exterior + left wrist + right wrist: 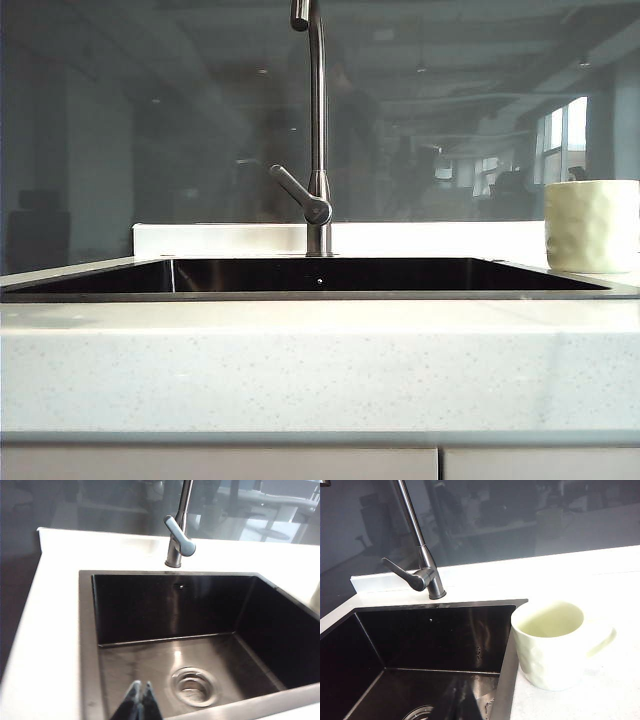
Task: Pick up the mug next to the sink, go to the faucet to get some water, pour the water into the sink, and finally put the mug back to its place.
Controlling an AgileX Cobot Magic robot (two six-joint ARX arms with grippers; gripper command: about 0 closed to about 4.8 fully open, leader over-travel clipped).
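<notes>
The mug (551, 642), upright on the counter just beside the sink (507, 655), looks rigid, glazed, slippery and breakable, so grip its loop handle or wall; left gripper (139, 689) over the sink and right gripper both clenched empty.

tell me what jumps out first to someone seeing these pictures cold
The dark, glossy sink set in the white speckled counter fills the middle, with the tall steel faucet rising behind its back edge, lever angled to the side. The pale dimpled mug stands upright and empty on the counter by the sink's right rim. The left gripper hangs shut over the basin near the drain; the right gripper is shut too.
</notes>
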